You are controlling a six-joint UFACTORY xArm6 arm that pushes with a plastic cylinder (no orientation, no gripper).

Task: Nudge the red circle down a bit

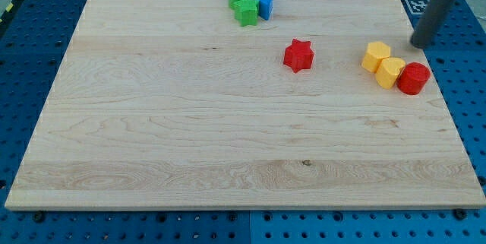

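Near the view's right edge of the surface (152, 122), my tip (417, 45) rests just above the red circle (414, 78), apart from it (no hand here, only a rod holding nothing). The circle touches a yellow block (390, 71); the red star (298, 55) lies well left.

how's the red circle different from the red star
Shape: the red circle is a round cylinder, the red star has points.
Company: the red circle touches a yellow block; the red star stands alone.
Place: the red circle sits near the view's right edge, just below my tip; the red star is nearer the middle.
Both are red.
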